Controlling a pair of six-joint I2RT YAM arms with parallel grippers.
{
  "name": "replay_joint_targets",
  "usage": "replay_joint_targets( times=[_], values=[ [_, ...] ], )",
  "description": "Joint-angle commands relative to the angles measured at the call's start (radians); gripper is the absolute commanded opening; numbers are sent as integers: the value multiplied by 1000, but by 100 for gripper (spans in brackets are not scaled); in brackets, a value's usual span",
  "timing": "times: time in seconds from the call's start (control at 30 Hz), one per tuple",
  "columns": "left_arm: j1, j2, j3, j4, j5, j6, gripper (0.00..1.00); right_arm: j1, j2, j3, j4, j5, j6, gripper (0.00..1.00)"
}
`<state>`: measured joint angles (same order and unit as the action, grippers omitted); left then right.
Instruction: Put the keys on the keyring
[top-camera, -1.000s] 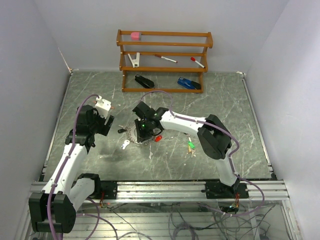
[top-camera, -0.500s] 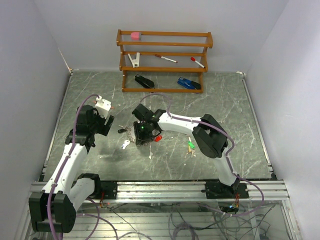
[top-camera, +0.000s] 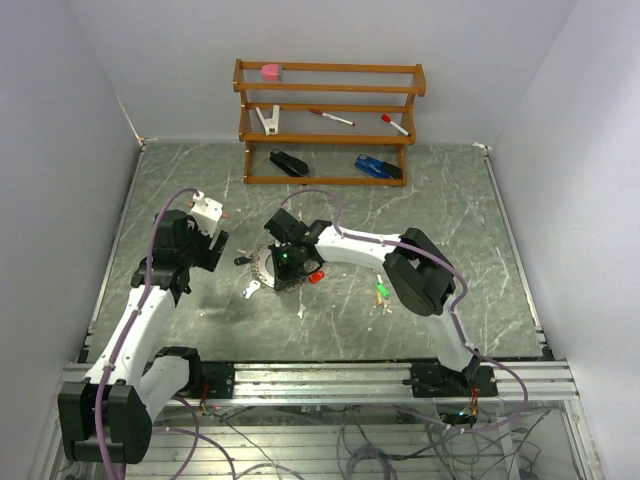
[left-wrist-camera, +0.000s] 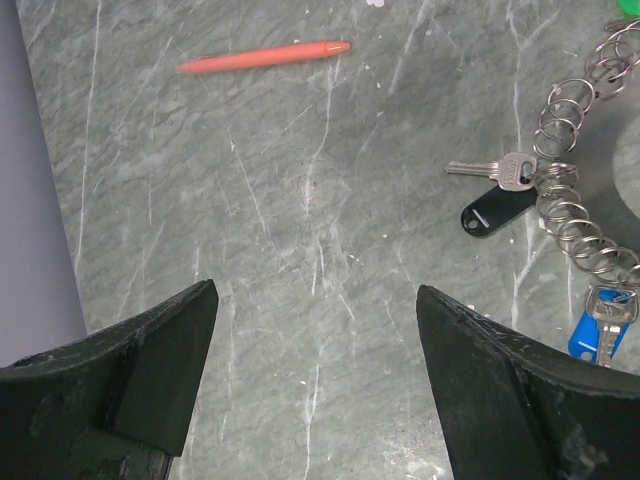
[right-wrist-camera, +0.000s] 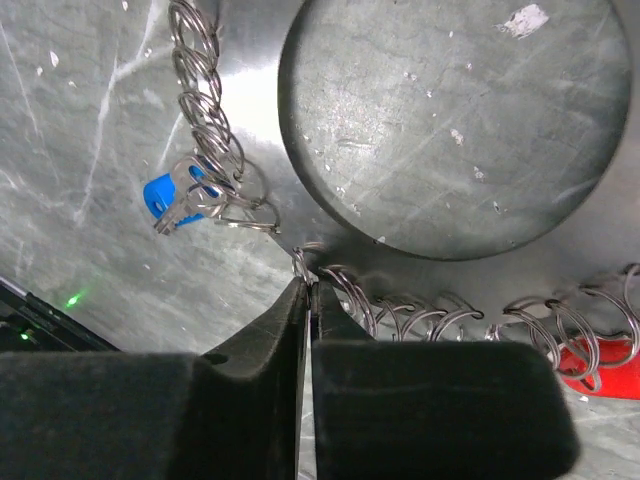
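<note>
Keyring (top-camera: 263, 270): lies flat on the worktop (top-camera: 450, 210), left of centre and well off every edge, between the two grippers. It is a curved run of small wire loops with no clear long axis. In the left wrist view it bends down the right side and is cut off by the frame.

Keys:
- Black-tag key (left-wrist-camera: 495, 208): on the keyring's outer side, blade pointing away from the loops, tag slanting off beside it.
- Blue key (right-wrist-camera: 175, 195): hangs from a loop, blade turned outward.
- Red tag (right-wrist-camera: 590, 365): lies against the loops, partly cut off by the frame and a finger.
- Green keys (top-camera: 381, 291): loose, well apart to the right, too small to tell which way they point.

Right gripper (right-wrist-camera: 306, 285): over the keyring, hiding most of it from above. Its fingers are together down to a hairline, with one loop right at the tips. Whether that loop is pinched cannot be told.

Left gripper (left-wrist-camera: 315, 293): fingers wide apart, holding nothing, bare worktop between them.

Pen (left-wrist-camera: 262, 58): red, loose, beyond the left gripper's fingers.
</note>
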<state>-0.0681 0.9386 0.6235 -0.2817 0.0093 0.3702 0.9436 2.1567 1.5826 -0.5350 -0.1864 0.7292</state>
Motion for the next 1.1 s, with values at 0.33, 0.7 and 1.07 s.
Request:
replay_joint_targets(
  times=[0.33,0.7,1.07],
  values=[
    [2,49,302,-163,383,-1,91,2,-172,72,-47,168,-227,0],
    [-7,215,474,-5,681,-313,93,-2,-431,100,28,265,-419,0],
    [-19,288,526,238,844,-581,96,-2,-598,33,205,315,-428,0]
  ],
)
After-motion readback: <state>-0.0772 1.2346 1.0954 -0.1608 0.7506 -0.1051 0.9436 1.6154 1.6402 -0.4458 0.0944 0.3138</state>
